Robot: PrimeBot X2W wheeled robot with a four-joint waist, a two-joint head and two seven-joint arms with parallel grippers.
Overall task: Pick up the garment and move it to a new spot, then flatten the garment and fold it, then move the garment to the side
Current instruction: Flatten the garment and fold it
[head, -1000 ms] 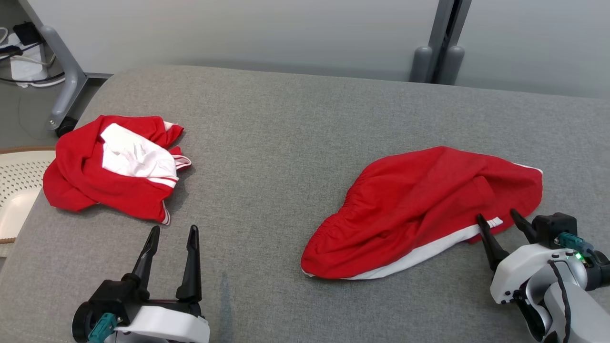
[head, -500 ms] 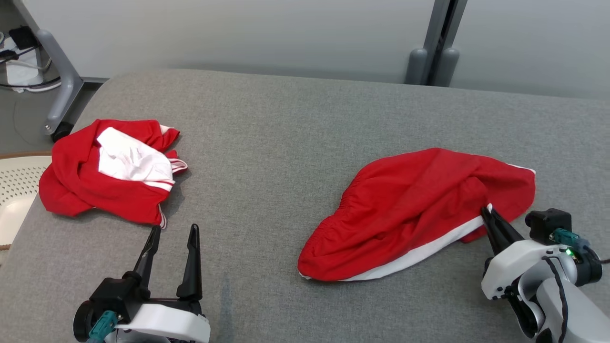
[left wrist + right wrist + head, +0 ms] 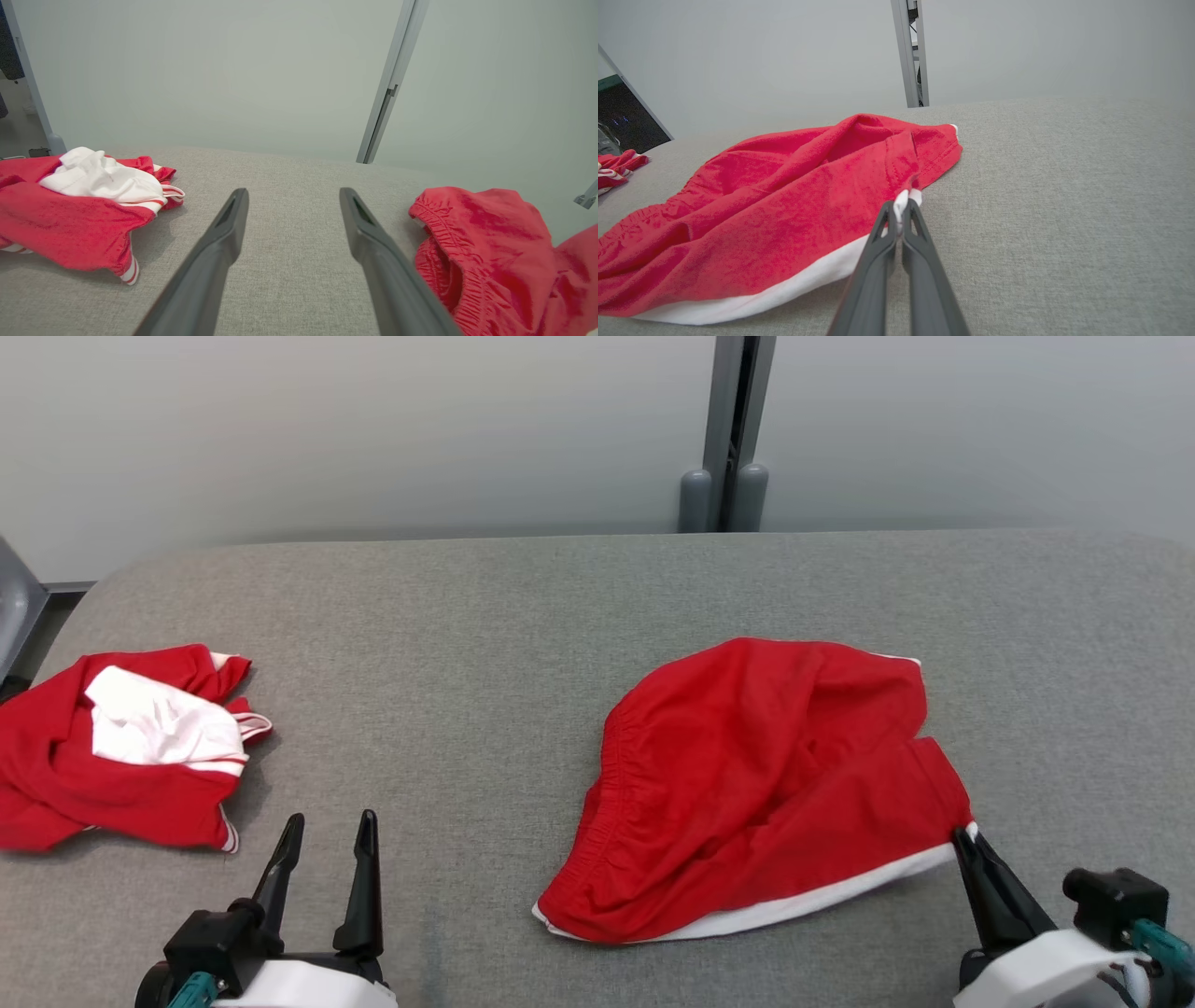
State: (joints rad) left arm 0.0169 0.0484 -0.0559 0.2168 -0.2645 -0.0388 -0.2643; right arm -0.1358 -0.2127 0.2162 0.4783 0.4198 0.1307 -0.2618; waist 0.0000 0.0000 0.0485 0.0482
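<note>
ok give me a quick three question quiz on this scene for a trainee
1. True or false: the right arm's jaws are shut on the white-trimmed corner of the red shorts.
2. Pick one: the left arm's jaws are A) shut on the shorts' waistband, B) open and holding nothing, C) shut and empty.
3. Fill the gap: the crumpled red and white garment lies to the robot's ____ of the shorts.

Key: 1 true; 2 B; 3 left.
</note>
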